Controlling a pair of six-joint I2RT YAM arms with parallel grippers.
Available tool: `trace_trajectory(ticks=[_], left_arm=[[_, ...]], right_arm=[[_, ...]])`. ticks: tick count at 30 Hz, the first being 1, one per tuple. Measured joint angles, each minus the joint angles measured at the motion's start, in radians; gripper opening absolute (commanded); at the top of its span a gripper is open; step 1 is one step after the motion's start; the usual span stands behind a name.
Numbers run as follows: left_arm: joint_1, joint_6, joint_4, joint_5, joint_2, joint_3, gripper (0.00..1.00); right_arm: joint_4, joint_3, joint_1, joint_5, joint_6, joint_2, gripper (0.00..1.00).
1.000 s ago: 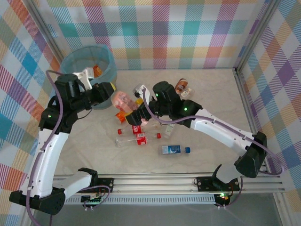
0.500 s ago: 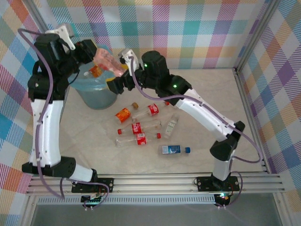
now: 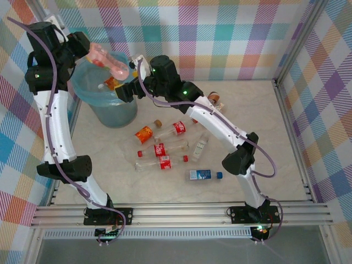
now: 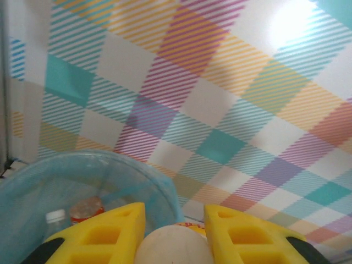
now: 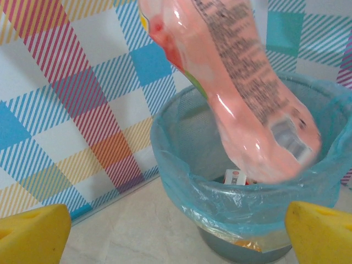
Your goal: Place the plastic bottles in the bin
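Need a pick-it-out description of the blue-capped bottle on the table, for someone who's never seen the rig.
On the beige table, find the bottles lying near the blue-lined bin. The target bottle lies alone at the group's near edge, closest to the arm bases. Its blue cap and blue-and-white label set it apart from the red-labelled bottles behind it.

The left end effector [image 3: 91, 50] has climbed higher, to well above the bin [image 3: 113, 110], carrying the pink bottle [image 3: 110, 61], which now hangs tilted over the bin's mouth. The right end effector [image 3: 122, 92] has left the bottles lying on the worktop [image 3: 258, 126] and reached across to the bin's rim, uncovering the orange bottle [image 3: 144, 133] and the red-labelled bottle [image 3: 175, 129].
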Motion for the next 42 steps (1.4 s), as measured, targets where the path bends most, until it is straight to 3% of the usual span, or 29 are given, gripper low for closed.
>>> trace_trajectory(ticks=[4, 8, 21, 32, 35, 42], left_arm=[[0.093, -0.007, 0.0, 0.043, 0.022, 0.001, 0.0], [0.13, 0.04, -0.014, 0.051, 0.05, 0.011, 0.0], [0.121, 0.26, -0.134, 0.024, 0.158, -0.066, 0.0], [0.05, 0.368, -0.096, -0.016, 0.206, -0.201, 0.05], [0.044, 0.392, -0.082, -0.035, 0.24, -0.22, 0.1], [0.035, 0.422, -0.075, -0.063, 0.293, -0.245, 0.52]], right_arm=[[-0.003, 0.005, -0.003, -0.028, 0.019, 0.017, 1.0], [-0.015, 0.005, -0.003, -0.056, 0.046, 0.034, 1.0], [-0.059, -0.018, -0.003, -0.091, 0.081, 0.047, 1.0], [-0.061, -0.199, -0.003, -0.082, 0.048, 0.003, 1.0], [-0.059, -0.222, -0.003, -0.074, 0.038, -0.012, 1.0], [-0.051, -0.222, -0.003, -0.064, 0.013, -0.019, 1.0]])
